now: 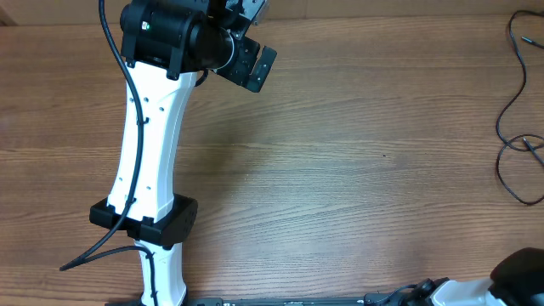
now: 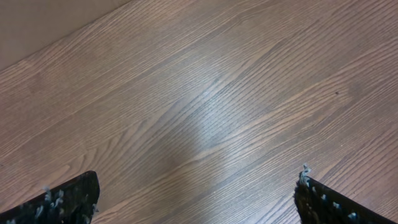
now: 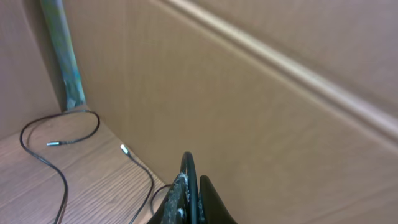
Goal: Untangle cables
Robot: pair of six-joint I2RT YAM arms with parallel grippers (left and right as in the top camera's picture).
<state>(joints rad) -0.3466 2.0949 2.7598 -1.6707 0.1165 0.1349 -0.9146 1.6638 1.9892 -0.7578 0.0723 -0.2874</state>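
Left arm (image 1: 149, 144), white & the biggest thing overhead, is reaching across the wood counter (image 1: 357, 170) toward its far edge. Its left pincer (image 2: 199, 202) is hanging spread wide over bare wood, gripping nothing. Right arm (image 1: 523, 268) is moving high up at the near right corner. The right pincer (image 3: 193, 193) is showing fingers pressed together, a black cable held btwn them, aiming at a tan wall (image 3: 261, 93).

Cables (image 1: 499, 132) are lying along the counter's right edge, well apart from the left pincer. They're thin black strands snaking loosely, w/ what looks like one crossing mid-run. Silver plug ends (image 3: 53, 143) are resting free on the wood.

Prob. step: a strand is being held, so it's looking like the approach to a release. Next move is calling for the right pincer to open & let its strand drop.
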